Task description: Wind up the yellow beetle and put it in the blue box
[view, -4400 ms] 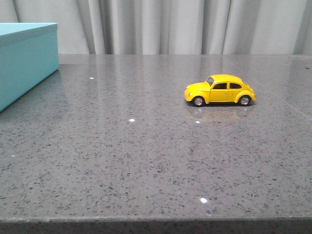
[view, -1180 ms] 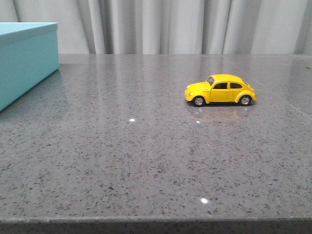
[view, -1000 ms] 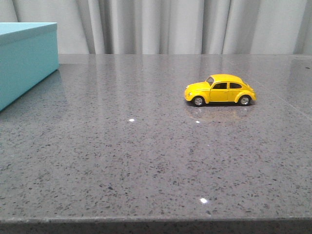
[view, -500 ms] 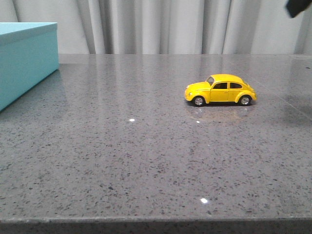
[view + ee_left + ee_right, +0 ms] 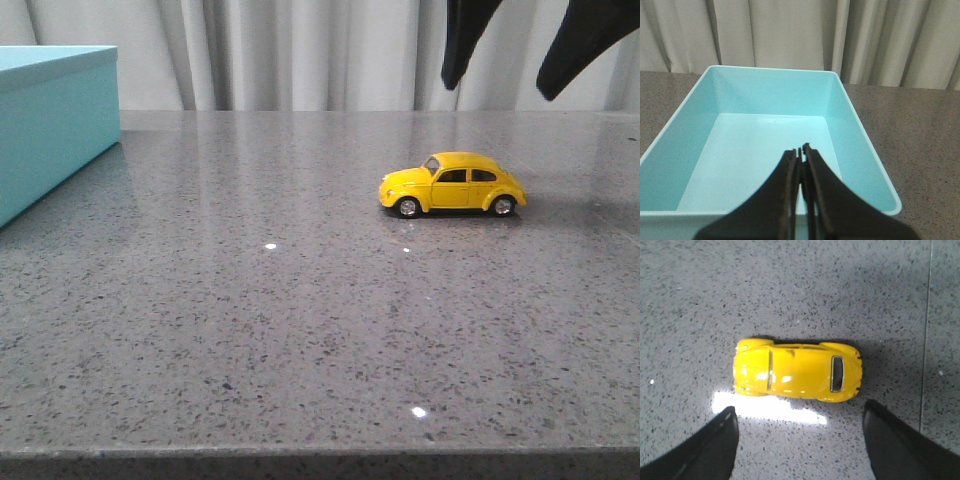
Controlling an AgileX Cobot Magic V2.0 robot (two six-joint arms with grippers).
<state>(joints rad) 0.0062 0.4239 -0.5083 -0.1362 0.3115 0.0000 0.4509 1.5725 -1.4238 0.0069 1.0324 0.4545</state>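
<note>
The yellow beetle (image 5: 452, 184) stands on its wheels on the grey table, right of centre, nose to the left. My right gripper (image 5: 500, 92) hangs above it, open and empty. In the right wrist view the beetle (image 5: 797, 376) lies just beyond the gripper (image 5: 799, 412), whose fingers look spread about as wide as the car is long. The blue box (image 5: 50, 120) stands at the far left. In the left wrist view its open, empty inside (image 5: 765, 150) lies beyond my left gripper (image 5: 801, 149), which is shut and empty.
The grey speckled table (image 5: 300, 330) carries only the car and the box. A pale curtain (image 5: 300, 50) hangs behind the table's far edge. A seam in the tabletop (image 5: 926, 340) runs beside the car.
My right gripper has come down into the front view from the top right and now hangs open above the beetle. The beetle and the box have not moved.
</note>
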